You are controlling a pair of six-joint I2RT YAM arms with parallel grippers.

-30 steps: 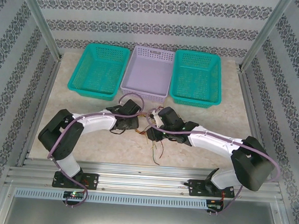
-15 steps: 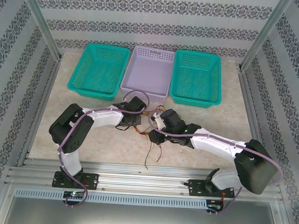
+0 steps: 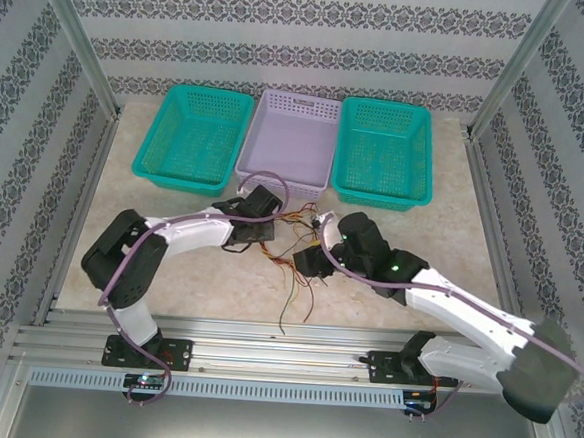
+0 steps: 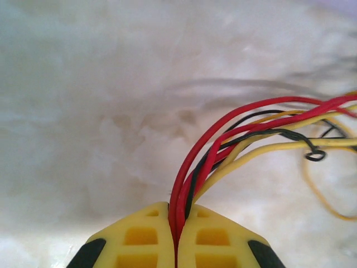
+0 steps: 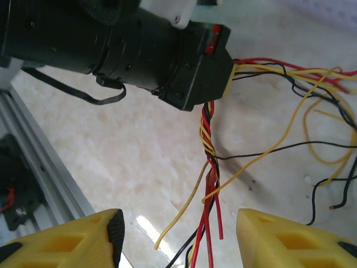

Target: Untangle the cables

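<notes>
Red, yellow, black thin cables (image 4: 181, 187) arc from the clamped left gripper (image 4: 177, 212)

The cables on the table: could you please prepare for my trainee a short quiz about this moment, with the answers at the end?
1. True or false: the left end effector is shut on the cables.
2. Choose one. The right end effector is: A) open; B) shut on the cables; C) shut on a basket.
3. Fill in: the middle basket at the far side of the table is ___ in colour.
Key: 1 true; 2 A; 3 lavender.
</notes>
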